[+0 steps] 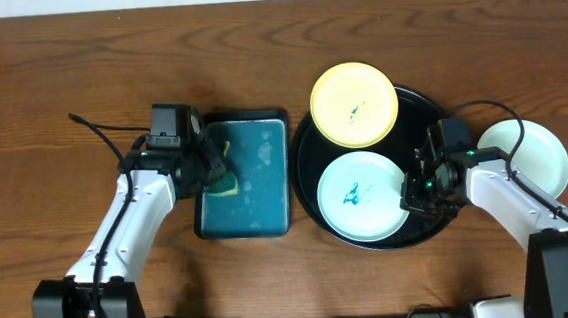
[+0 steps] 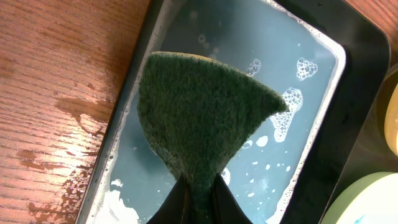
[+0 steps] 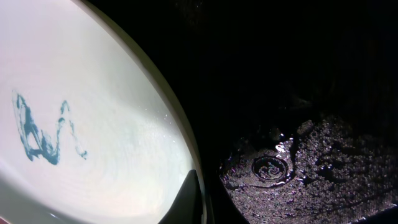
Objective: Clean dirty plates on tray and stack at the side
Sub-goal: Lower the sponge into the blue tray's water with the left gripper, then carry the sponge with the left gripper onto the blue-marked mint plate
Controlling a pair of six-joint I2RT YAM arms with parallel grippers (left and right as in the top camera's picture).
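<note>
Though sponge [image 2: 199,118] hangs (pinched), plate's [image 1: 362,196] smeared.

On my bench [image 1: 58,75] the round tray [image 1: 416,118] sits just right of the rectangular tray [image 1: 267,205]. Two plates lie in the round tray: the far plate [image 1: 353,104] at its back rim, the near plate [image 1: 360,196] in front. A third plate [image 1: 534,152] lies on the bench, right of the round tray. My left claw [image 1: 210,169] holds the sponge [image 2: 199,118] over the rectangular tray's left side.
</note>
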